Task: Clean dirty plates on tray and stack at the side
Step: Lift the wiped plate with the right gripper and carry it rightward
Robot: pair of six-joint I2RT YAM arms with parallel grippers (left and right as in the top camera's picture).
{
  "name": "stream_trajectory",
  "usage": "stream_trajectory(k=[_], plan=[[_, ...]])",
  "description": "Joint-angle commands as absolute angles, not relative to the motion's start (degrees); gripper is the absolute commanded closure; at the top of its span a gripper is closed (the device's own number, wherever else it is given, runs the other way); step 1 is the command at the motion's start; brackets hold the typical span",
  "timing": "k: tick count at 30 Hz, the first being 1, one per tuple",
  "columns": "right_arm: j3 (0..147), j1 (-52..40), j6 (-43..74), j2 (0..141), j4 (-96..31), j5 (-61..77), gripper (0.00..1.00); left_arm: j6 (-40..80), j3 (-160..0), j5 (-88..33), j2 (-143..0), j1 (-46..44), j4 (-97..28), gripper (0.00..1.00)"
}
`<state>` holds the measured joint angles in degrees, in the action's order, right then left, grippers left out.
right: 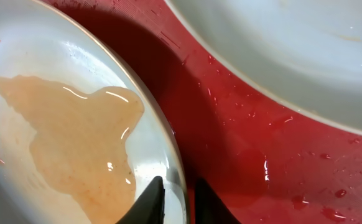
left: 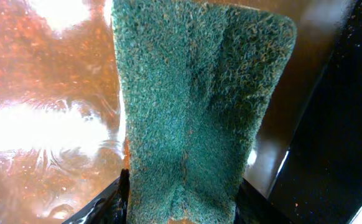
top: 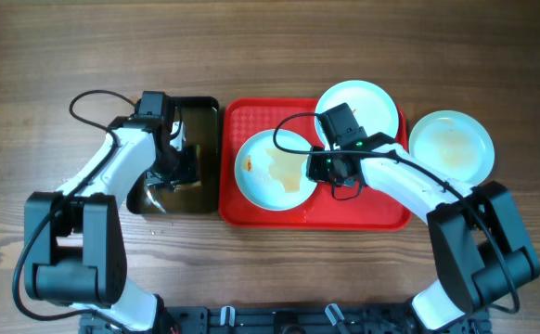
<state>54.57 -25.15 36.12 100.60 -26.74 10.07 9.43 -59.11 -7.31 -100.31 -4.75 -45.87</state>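
Squarely on the left half of the large red rectangular plastic tray (top: 363, 211) lies a round, shallow, pale blue-white plate, the puddled plate (top: 261, 181). A thin, watery orange film with glossy edges spreads across its middle, and a stronger orange streak shows near its left rim. A second plate of the same make, the rear plate (top: 377, 107), sits over the tray's far right corner, partly overhanging the raised rim; its face looks almost white. The third, the side plate (top: 451, 144), rests on the wooden worktop (top: 47, 56) just right of the tray and off it, with a faint tan smear at its centre.

The right hand (top: 316, 172) is at the puddled plate's right edge. In the wrist view its dark fingertips (right: 151, 202) straddle the rim, one inside the plate and one over the wet tray, closing but not yet tight on it. A band of wet red surface separates this plate from the rear plate. More bare red shows along the tray's near edge and near right corner.

The left hand (left: 181, 208) is over the narrow black tray (top: 212, 148) of brownish water, which lies just beside the red tray's left edge. It is clamped on a green scouring pad (left: 193, 106). Whether the pad's far end dips into the water I cannot tell.
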Motion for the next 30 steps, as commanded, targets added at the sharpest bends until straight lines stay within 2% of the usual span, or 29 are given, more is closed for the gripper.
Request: stream_trajectory(k=[1, 5, 8, 11, 15, 21, 26, 30], plan=[[53.89, -25.32, 35.94, 100.92, -26.74, 10.59, 0.96, 9.67, -60.01, -6.98, -100.73, -4.75, -45.47, 0.50], [54.33, -25.15, 32.82, 99.04, -26.20, 9.96, 0.96, 9.67, -60.01, -6.98, -100.73, -4.75, -45.45, 0.48], [54.96, -25.06, 25.34, 88.66, -26.94, -0.51, 0.96, 9.65, -60.01, -6.98, -100.73, -4.75, -45.45, 0.46], [54.96, -25.12, 18.33, 81.97, -28.16, -5.43, 0.96, 9.65, -60.01, -6.98, -100.73, -4.75, -44.80, 0.46], [55.20, -25.12, 10.17, 80.97, -30.28, -16.75, 0.96, 9.65, -60.01, -6.98, -100.73, -4.75, -44.62, 0.46], [58.63, -28.08, -0.43, 80.73, -29.93, -19.79, 0.96, 9.65, -60.01, -6.98, -100.73, -4.75, -44.58, 0.46], [58.70, -36.56, -15.25, 80.71, -25.06, -35.46, 0.96, 9.65, -60.01, -6.98, -100.73, -4.75, -44.38, 0.46], [58.70, -46.30, -28.40, 80.73, -17.15, -42.35, 0.96, 9.65, -60.01, -6.98, -100.73, -4.75, -44.38, 0.46]])
